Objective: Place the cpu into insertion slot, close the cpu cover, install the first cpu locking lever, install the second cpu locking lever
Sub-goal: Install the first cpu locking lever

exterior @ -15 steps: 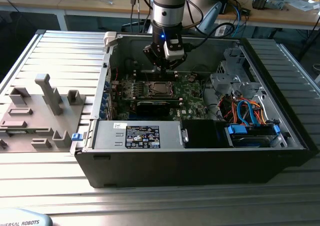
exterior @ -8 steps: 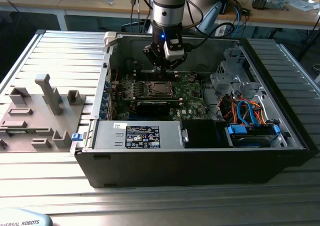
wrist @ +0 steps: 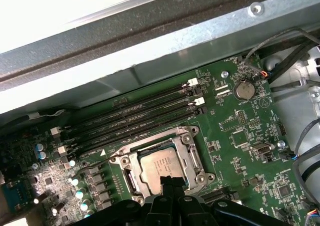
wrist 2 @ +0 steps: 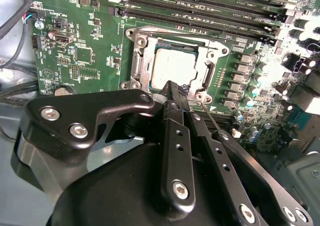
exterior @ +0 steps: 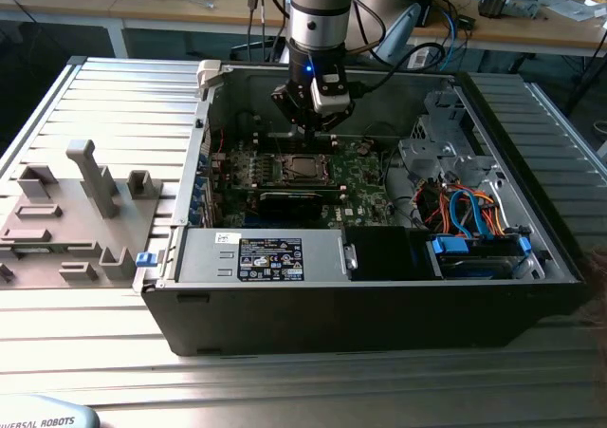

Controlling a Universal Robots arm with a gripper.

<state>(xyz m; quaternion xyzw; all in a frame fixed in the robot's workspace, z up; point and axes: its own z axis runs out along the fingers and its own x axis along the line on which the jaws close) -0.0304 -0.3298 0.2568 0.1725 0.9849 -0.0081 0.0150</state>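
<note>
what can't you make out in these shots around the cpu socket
- Near edge of the cpu and cpu cover: hidden behind the gripper in both wrist views.
- Locking levers: a thin rod runs by the socket in the second wrist view; whether it is latched cannot be told.
- Socket in the exterior view: too small to tell the cover's state.

The cpu [wrist: 161, 167] sits in its socket under the cpu cover [wrist: 192, 158], beside 4 memory slots [wrist: 135, 121].
</note>
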